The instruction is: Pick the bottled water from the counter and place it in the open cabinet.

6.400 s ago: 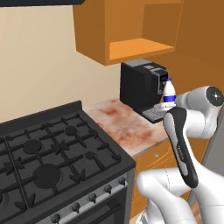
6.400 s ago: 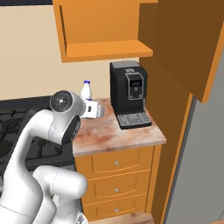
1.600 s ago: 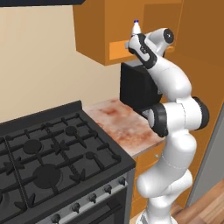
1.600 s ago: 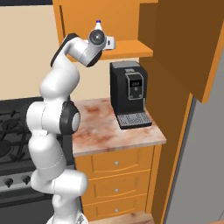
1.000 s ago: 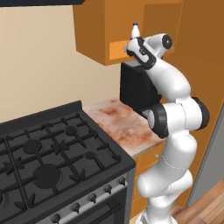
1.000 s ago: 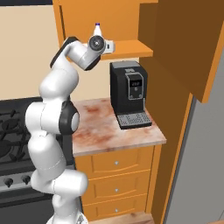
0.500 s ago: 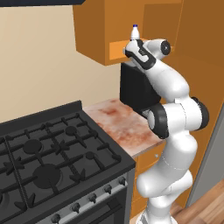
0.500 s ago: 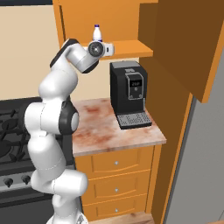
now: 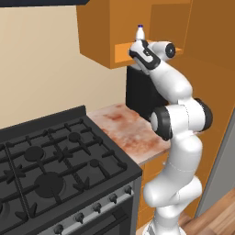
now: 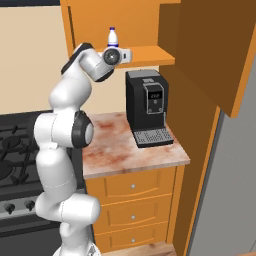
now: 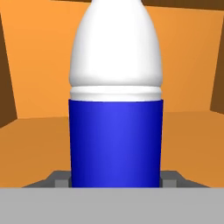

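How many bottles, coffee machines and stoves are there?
Bottled water: 1
Black coffee machine: 1
Black stove: 1
Total: 3

The arm has lifted the bottled water (image 10: 113, 37) from beside the coffee machine (image 10: 148, 107) up to the cabinet (image 10: 145, 54).

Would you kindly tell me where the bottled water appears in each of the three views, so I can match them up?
Left base view: bottled water top centre, at the cabinet shelf's front edge.
Right base view: upper left of centre, above the wrist.
Hand view: fills the centre, upright, orange interior behind.
Shared landmark: the black coffee machine below the shelf in both base views.
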You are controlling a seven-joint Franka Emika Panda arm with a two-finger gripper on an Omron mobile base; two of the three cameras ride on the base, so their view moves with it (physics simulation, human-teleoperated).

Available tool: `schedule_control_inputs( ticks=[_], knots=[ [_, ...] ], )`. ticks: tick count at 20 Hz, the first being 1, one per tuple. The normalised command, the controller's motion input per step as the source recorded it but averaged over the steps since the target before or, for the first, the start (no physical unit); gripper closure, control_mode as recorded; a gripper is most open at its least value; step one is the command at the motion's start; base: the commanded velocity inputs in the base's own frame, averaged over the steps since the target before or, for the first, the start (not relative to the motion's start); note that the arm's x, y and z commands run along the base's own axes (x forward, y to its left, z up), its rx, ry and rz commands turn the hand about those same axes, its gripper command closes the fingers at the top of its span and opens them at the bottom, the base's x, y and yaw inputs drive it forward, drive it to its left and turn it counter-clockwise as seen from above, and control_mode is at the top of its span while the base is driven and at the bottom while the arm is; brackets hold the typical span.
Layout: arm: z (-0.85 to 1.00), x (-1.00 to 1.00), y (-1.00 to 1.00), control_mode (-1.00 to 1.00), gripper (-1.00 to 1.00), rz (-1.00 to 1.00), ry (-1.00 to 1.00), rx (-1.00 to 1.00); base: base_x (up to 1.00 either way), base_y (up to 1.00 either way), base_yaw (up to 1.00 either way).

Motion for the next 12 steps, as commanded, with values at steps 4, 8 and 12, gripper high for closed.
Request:
schedule_control_inputs(
  ticks=[4,8,12],
  knots=[
    [-0.04,0.17,0.00,-1.00,1.00,0.00,0.00,0.00,0.00,0.00,0.00],
    [-0.06,0.21,0.01,-1.00,1.00,0.00,0.00,0.00,0.00,0.00,0.00],
    [-0.14,0.40,0.07,-1.00,1.00,0.00,0.00,0.00,0.00,0.00,0.00]
  ],
)
